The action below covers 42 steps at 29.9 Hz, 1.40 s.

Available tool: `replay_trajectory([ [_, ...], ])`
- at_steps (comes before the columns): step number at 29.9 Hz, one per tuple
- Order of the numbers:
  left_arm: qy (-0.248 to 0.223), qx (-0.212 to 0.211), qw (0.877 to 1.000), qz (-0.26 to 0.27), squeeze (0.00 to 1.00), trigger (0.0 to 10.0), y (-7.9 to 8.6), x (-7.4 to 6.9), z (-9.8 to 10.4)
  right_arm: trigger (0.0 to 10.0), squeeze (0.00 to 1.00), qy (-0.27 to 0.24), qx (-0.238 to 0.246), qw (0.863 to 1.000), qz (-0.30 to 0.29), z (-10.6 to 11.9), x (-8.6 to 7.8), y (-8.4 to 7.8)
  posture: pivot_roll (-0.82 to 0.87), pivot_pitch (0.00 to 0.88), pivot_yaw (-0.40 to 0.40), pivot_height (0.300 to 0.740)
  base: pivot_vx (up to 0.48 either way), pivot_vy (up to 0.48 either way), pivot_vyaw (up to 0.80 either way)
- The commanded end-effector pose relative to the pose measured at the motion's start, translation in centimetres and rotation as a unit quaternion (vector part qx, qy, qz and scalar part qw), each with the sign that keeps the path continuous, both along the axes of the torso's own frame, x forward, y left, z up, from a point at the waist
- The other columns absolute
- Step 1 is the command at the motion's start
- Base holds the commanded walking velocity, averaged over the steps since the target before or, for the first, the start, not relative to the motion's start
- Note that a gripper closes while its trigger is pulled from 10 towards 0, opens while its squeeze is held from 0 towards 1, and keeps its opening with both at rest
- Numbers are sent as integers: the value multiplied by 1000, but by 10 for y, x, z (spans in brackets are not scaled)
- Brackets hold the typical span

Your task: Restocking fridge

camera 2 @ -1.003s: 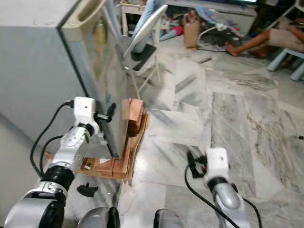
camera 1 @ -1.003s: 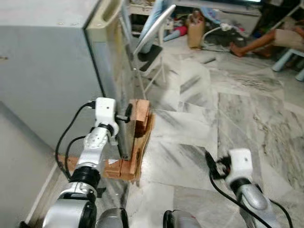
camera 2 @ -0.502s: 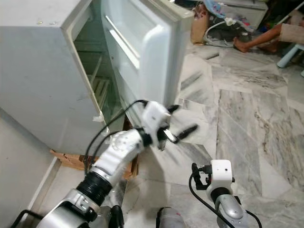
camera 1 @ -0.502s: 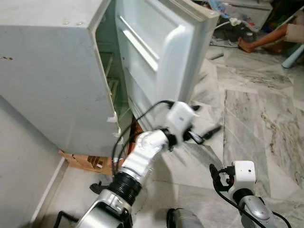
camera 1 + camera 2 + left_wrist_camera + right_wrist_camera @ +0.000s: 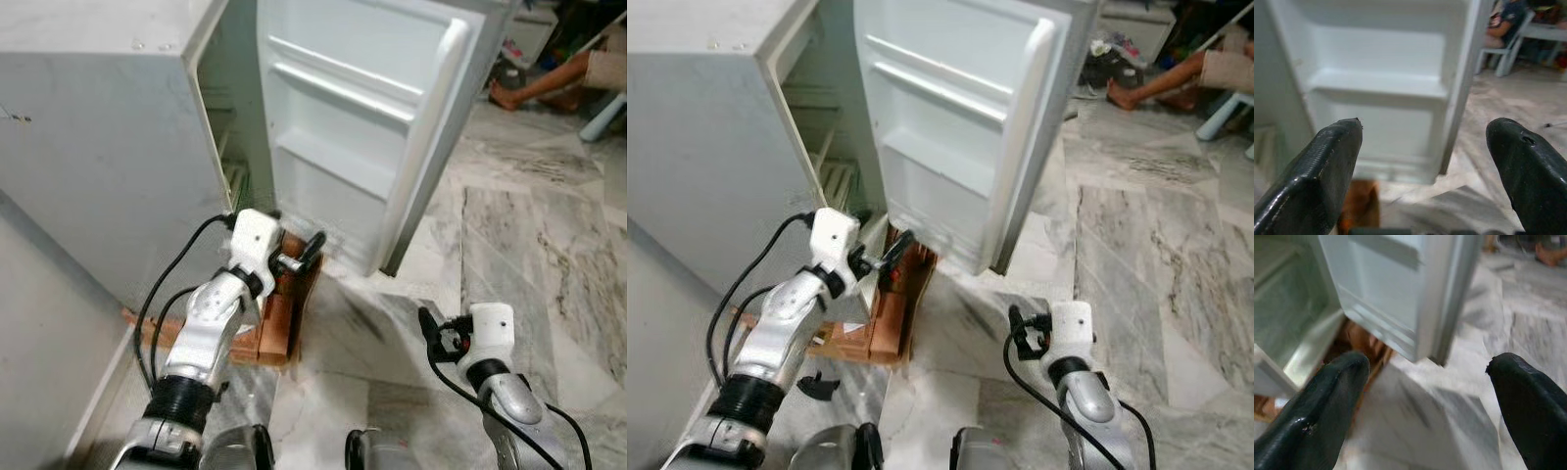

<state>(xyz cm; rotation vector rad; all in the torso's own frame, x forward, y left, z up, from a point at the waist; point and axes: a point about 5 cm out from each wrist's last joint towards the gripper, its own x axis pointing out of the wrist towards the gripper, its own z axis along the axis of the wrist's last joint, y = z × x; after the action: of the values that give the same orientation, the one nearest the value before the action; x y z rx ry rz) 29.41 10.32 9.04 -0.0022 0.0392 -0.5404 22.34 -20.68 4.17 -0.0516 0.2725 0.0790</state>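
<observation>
The grey fridge (image 5: pixel 108 147) stands at my left with its door (image 5: pixel 362 147) swung wide, showing white door shelves (image 5: pixel 1376 83) with nothing on them. Inside the fridge (image 5: pixel 828 147) I make out bare wire shelves. My left gripper (image 5: pixel 306 257) hovers open just below the door's hinge-side corner, touching nothing; the left wrist view looks between its fingers (image 5: pixel 1317 166) at the door's inner face. My right gripper (image 5: pixel 431 335) hangs low over the floor at the right, open and holding nothing, with its fingers (image 5: pixel 1317 401) pointed toward the door's lower edge.
Wooden blocks on cardboard (image 5: pixel 279 318) prop up the fridge's front corner, right under my left gripper. Marble floor (image 5: pixel 529 245) spreads out to the right. A person's leg (image 5: pixel 549 78) lies on the floor at the far right, near a pale blue chair (image 5: pixel 607 113).
The fridge door has gone from nearly shut to wide open. My left arm swung outward with it, then drew back to the fridge's base. The camera has shifted too.
</observation>
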Motion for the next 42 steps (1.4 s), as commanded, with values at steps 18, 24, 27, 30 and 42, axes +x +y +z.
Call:
replay_trajectory([
  [18, 4, 39, 999, 21, 0, 10000, 16, -14, -4, 10000, 0, -29, 17, 999, -4, 7, 20, 10, -49, 43, 15, 740, 350, -322, 0],
  [24, 3, 48, 999, 22, 0, 10000, 16, -17, -3, 10000, 0, -42, 30, 999, 11, 11, 26, 18, -33, 49, 22, 740, 402, -257, 0],
  [27, 3, 49, 999, 23, 0, 10000, 16, -18, -3, 10000, 0, -45, 33, 998, 13, 13, 28, 20, -33, 53, 22, 740, 409, -247, 0],
  [30, 10, 51, 998, 28, 0, 10000, 17, -19, -7, 10000, 0, -47, 36, 998, 16, 13, 31, 24, -41, 52, 13, 740, 409, -245, 0],
  [42, 6, 46, 999, 5, 0, 10000, -2, -7, -4, 10000, 0, -56, 41, 997, 19, 16, 38, 27, -62, 33, 7, 740, 420, -102, 0],
])
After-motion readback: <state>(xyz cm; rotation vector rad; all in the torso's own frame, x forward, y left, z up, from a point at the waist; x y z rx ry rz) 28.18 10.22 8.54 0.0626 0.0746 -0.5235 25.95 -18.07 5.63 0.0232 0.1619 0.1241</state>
